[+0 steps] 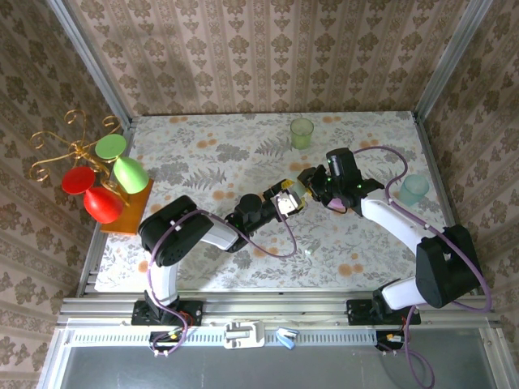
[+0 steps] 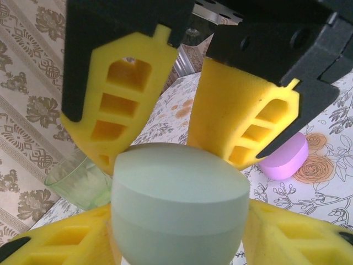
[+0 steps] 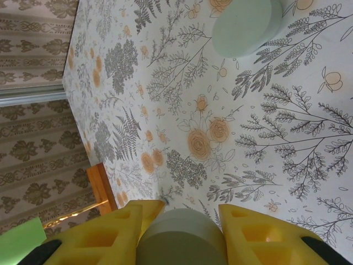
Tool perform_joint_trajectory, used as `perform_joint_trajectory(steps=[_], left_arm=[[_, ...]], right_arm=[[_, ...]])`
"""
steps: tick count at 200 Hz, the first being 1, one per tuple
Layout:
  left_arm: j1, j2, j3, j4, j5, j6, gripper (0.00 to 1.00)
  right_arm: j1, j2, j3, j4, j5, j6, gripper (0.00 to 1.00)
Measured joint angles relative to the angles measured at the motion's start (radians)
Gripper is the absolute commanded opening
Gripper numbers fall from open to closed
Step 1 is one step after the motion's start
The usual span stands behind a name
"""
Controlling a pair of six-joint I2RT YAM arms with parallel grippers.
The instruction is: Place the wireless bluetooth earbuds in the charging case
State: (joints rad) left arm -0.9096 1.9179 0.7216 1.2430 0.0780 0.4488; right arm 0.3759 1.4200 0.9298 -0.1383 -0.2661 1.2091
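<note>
A mint-green pebble-shaped charging case (image 2: 179, 193) is held over the middle of the table between both grippers. My left gripper (image 2: 179, 223) presses its yellow fingers against the case's lower sides. My right gripper (image 3: 185, 221) is shut on the same case (image 3: 179, 240) from the opposite side, and its yellow fingers (image 2: 138, 94) show above the case in the left wrist view. From above, the left gripper (image 1: 285, 203) and right gripper (image 1: 312, 185) meet at the case (image 1: 297, 191). The lid looks closed. The earbuds are out of view.
A pink-purple rounded piece (image 2: 285, 157) lies on the flowered cloth just past the case. A mint round piece (image 3: 242, 25) sits further off. A green cup (image 1: 302, 132) stands at the back, a teal cup (image 1: 413, 188) on the right, and a goblet stand (image 1: 105, 174) on the left.
</note>
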Motion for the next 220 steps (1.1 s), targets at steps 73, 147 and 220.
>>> perform_joint_trajectory(steps=[73, 147, 220], left_arm=[[-0.001, 0.000, 0.000, -0.001, 0.001, 0.001, 0.48], [-0.002, 0.000, 0.000, -0.005, 0.000, 0.001, 0.30], [0.001, 0.000, 0.000, -0.007, 0.006, -0.007, 0.29]], right_arm=[[0.000, 0.017, -0.005, 0.001, 0.004, 0.000, 0.29], [0.000, 0.017, -0.005, 0.002, 0.009, 0.008, 0.29], [0.000, 0.016, -0.005, -0.008, 0.023, -0.016, 0.67]])
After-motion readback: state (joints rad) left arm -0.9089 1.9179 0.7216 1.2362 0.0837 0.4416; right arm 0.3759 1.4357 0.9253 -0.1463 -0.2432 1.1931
